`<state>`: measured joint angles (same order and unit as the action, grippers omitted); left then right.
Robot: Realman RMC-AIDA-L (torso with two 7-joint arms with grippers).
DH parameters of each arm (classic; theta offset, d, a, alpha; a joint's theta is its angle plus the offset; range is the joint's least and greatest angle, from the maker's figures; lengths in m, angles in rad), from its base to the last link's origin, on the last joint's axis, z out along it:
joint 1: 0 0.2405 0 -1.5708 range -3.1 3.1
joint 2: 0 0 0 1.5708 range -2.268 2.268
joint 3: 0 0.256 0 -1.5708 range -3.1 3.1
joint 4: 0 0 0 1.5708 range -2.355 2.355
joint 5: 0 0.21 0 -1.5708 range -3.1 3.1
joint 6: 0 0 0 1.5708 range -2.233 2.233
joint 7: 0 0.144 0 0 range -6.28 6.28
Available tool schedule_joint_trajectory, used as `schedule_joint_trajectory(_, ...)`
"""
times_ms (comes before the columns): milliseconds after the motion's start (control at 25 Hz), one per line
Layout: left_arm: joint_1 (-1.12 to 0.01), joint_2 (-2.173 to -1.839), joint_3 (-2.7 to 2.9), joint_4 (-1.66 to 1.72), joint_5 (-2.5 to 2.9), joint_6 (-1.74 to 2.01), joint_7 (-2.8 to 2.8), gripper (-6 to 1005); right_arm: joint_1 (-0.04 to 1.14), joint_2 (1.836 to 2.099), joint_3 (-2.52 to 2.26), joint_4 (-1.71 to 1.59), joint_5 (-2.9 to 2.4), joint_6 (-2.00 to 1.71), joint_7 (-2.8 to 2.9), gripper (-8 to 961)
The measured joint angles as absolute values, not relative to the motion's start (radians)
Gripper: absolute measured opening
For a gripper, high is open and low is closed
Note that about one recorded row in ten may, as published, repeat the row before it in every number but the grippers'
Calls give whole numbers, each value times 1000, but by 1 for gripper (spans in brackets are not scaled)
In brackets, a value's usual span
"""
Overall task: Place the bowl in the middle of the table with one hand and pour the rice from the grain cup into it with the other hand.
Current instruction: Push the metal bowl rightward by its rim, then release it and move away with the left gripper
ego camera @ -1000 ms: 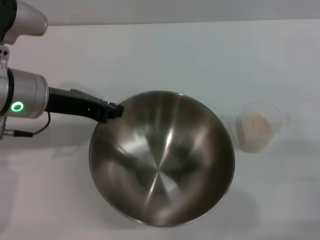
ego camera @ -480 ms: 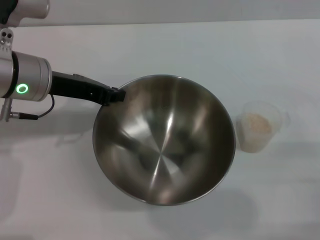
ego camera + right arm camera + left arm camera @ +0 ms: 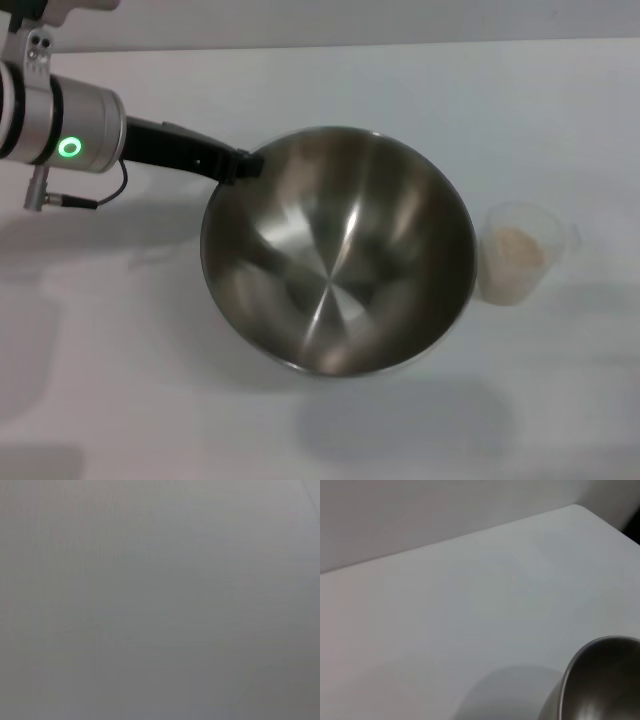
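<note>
The large steel bowl (image 3: 340,265) hangs tilted above the white table (image 3: 420,90), casting a shadow on it nearer to me. My left gripper (image 3: 243,165) is shut on the bowl's rim at its far left side, with the arm reaching in from the left. The left wrist view shows only a piece of the bowl (image 3: 605,680) over the table. Just right of the bowl stands the clear grain cup (image 3: 515,268), upright, with the pale rice (image 3: 517,246) inside. My right gripper is out of view; its wrist view shows only a plain grey surface.
The table's far edge (image 3: 400,42) runs along the top of the head view, and a table corner (image 3: 577,506) shows in the left wrist view. Nothing else stands on the white top.
The left gripper has carried the bowl away from me and a little to the right, closer to the cup. The grain cup has not moved.
</note>
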<state>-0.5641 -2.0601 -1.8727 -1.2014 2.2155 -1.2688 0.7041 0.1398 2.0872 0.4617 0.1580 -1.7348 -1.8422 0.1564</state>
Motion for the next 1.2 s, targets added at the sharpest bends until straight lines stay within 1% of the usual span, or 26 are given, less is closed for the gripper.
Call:
schedule_joint_trajectory(320, -607, -2060, -1876, -1148, 2281, -1208, 701, 122, 142, 2086, 462, 156, -1735, -1835, 155, 815)
schedule_joint_trajectory(920, -602, -2054, -1951, -1117, 2287, -1215, 718, 135, 144, 2086, 462, 157, -1735, -1832, 154, 815)
schedule_joint_trajectory(1200, -599, -2056, -1951, -1126, 2288, -1216, 718, 142, 146, 2086, 462, 158, -1735, -1831, 153, 815)
